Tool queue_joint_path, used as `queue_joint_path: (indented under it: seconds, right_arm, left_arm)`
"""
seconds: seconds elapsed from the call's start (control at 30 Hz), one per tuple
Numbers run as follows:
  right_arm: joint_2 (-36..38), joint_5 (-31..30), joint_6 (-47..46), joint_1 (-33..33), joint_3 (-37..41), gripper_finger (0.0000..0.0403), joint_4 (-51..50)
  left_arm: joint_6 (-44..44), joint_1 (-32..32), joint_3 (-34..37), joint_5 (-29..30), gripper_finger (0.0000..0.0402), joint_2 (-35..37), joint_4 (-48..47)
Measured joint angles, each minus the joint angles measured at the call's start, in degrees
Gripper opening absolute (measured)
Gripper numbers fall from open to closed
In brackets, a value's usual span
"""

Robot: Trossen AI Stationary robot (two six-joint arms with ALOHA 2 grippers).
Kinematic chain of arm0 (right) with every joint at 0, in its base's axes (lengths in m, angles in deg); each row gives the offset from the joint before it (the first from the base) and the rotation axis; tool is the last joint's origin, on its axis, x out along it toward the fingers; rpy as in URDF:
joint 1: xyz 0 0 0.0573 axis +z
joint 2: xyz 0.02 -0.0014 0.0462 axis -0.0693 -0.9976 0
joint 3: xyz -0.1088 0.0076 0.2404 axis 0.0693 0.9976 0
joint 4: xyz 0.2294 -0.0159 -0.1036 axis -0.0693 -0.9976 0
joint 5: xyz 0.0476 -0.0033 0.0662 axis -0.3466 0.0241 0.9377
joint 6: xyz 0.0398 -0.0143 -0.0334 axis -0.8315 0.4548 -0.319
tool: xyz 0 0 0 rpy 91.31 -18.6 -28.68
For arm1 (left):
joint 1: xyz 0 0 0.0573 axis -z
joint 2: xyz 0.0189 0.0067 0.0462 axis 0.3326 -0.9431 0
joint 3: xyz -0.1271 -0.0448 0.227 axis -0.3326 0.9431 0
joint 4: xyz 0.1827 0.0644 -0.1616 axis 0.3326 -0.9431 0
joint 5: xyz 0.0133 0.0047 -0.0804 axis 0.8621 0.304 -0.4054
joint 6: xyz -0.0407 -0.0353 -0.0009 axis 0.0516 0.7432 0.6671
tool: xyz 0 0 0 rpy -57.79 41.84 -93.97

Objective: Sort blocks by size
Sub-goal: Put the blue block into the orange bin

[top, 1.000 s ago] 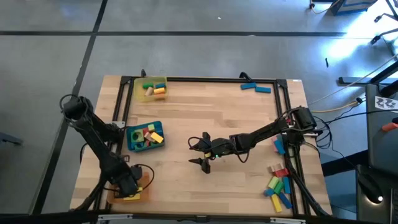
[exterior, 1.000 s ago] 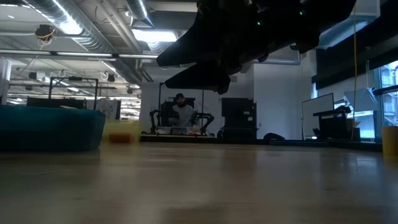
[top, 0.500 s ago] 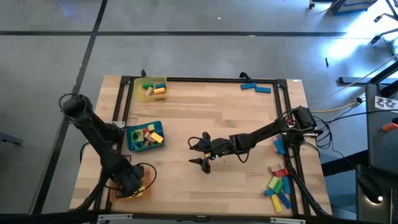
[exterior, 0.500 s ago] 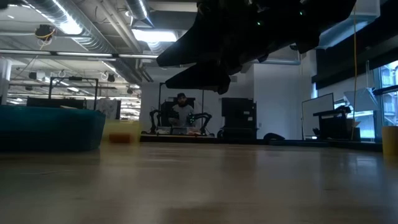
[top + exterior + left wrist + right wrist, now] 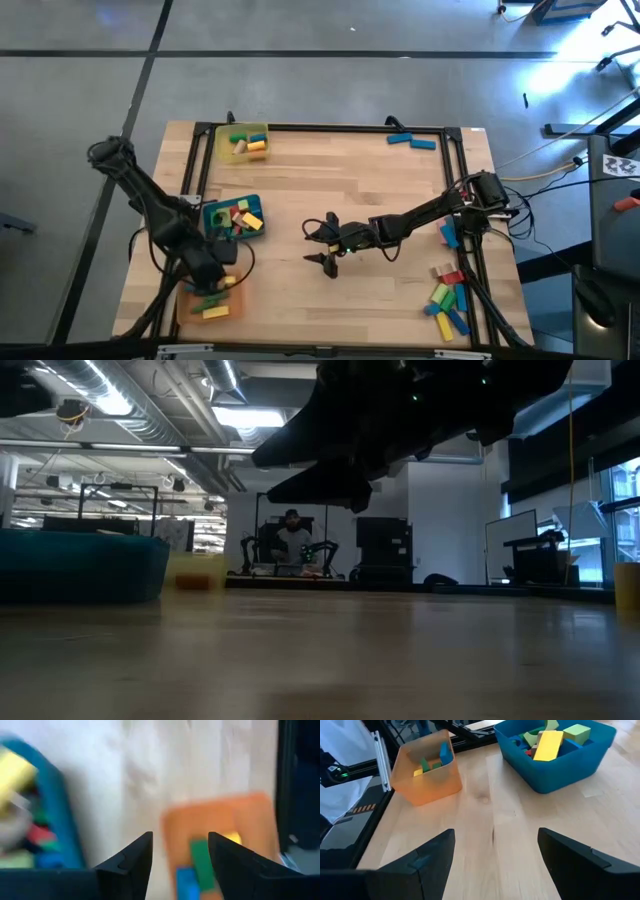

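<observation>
Left gripper (image 5: 175, 857) hangs open and empty over the orange tray (image 5: 185, 308). Right gripper (image 5: 492, 855) waits open mid-table. Loose blocks (image 5: 448, 295) lie far right, a risky reach across.

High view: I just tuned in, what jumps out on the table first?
The three trays down the table's left side stand out: yellow at the far edge, blue in the middle packed with mixed blocks, orange at the near corner. The left gripper hangs open between the blue and orange trays, nothing in it. The right gripper hovers open over bare wood mid-table, and a bright cluster of loose blocks sits at the near right corner.
</observation>
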Motion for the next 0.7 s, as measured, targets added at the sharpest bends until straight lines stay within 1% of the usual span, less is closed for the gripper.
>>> queue_joint_path:
  seconds: [0.07,0.17,0.37,0.5,0.57,0.6,0.7]
  right_arm:
    - [0.4,0.0,0.0,-0.6,0.0,0.0287,-1.4]
    - [2.4,-0.2,-0.1,-2.3,0.0,0.0287,-6.8]
    - [7.9,-0.7,0.4,-7.3,0.0,0.0287,-20.3]
    - [11.9,-0.8,1.8,-12.2,0.0,0.0287,-29.7]
    - [13.8,-2.6,2.0,-15.0,0.0,0.0287,-34.7]
    - [14.8,-3.5,2.1,-16.3,0.0,0.0287,-37.2]
    - [17.5,-6.4,2.1,-20.9,0.0,0.0287,-43.7]
  left_arm:
    - [-3.8,-1.8,0.0,3.1,0.0175,1.3,0.6]
    - [-10.4,-4.7,0.0,6.4,0.0175,2.5,2.1]
    - [-24.0,-12.1,1.9,6.2,0.0175,3.9,7.3]
    - [-32.8,-18.1,3.2,6.2,0.0175,4.0,9.8]
    - [-36.9,-21.2,4.4,5.4,0.0175,4.0,12.6]
    - [-38.8,-22.8,5.2,4.1,0.0175,4.1,13.9]
    - [-43.6,-28.1,8.0,-2.4,0.0175,4.2,19.0]
